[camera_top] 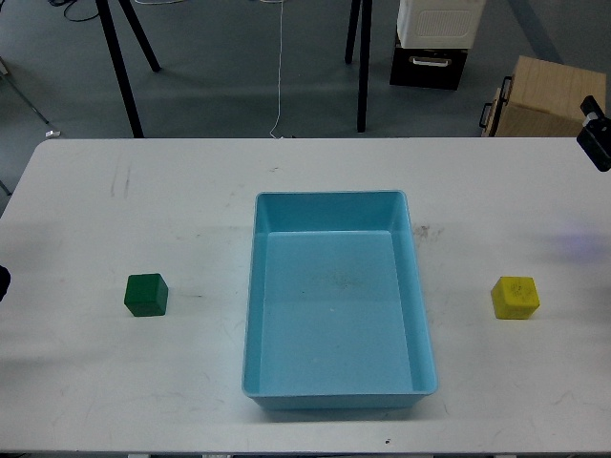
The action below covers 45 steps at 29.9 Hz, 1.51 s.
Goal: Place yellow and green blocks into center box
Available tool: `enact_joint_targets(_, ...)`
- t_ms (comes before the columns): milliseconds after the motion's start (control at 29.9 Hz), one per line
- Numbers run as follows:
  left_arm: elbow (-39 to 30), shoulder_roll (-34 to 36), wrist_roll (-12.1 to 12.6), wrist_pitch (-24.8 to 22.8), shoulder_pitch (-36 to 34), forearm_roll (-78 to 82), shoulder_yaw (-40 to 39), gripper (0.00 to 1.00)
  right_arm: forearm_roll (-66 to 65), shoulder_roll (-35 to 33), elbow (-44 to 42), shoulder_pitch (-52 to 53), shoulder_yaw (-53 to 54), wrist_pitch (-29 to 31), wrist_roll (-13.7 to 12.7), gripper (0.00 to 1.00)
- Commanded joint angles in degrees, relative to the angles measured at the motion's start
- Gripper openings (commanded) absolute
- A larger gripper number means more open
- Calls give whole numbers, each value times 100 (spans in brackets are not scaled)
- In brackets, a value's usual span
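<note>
The dark green block (146,294) sits on the white table, left of the light-blue center box (423,315). The yellow block (516,297), with a faint mark on top, rests to the right of the box. Nothing lies inside the box, which stands in the middle of the table. A black end of my right arm (596,138) pokes in at the right edge, well above the yellow block; its fingers cannot be told apart. Only a dark sliver of my left arm (3,283) shows at the left edge, level with the green block.
The white table (191,191) ends in a far edge at the top. Beyond it are black stand legs (362,67), a dark case (428,67) and a tan wooden cabinet (539,100) on the floor.
</note>
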Motion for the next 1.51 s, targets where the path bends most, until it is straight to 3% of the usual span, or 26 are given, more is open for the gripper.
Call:
enact_joint_targets(0, -11, -94, -51, -23, -47, 15, 92, 100, -6, -9, -7, -3, 8, -2, 4, 100)
enact_joint_targets(134, -11, -94, -148, -5, -64, 6, 136, 100, -24, -9, -16, -3, 0, -2, 4, 100)
enact_joint_targets(703, -3, -314, -130, -23, -64, -143, 13, 100, -164, -45, -25, -12, 0, -19, 4, 100)
enact_joint_targets(870, 6, -323, -43, -496, -64, -1476, -303, 100, -191, -45, -25, -12, 8, -37, 4, 100)
enact_joint_targets(937, 67, -323, 211, -699, -64, -2048, -373, 100, -191, -45, -33, -12, 8, -37, 4, 100)
enact_joint_targets(1037, 15, -454, 922, -988, 58, -2690, -540, 100, -191, -45, -34, -12, 8, -37, 12, 100)
enact_joint_targets(1104, -11, -629, 1196, -1427, 190, -2946, -628, 100, -191, -36, -25, -12, 8, -37, 30, 100)
enact_joint_targets(1338, -152, -1061, 1258, -2421, 331, -2991, -480, 100, -191, -45, -25, -3, 17, -37, 30, 100)
enact_joint_targets(1472, -196, -1061, 1285, -2536, 314, -3000, -198, 100, -191, -53, -25, -3, 17, -37, 30, 100)
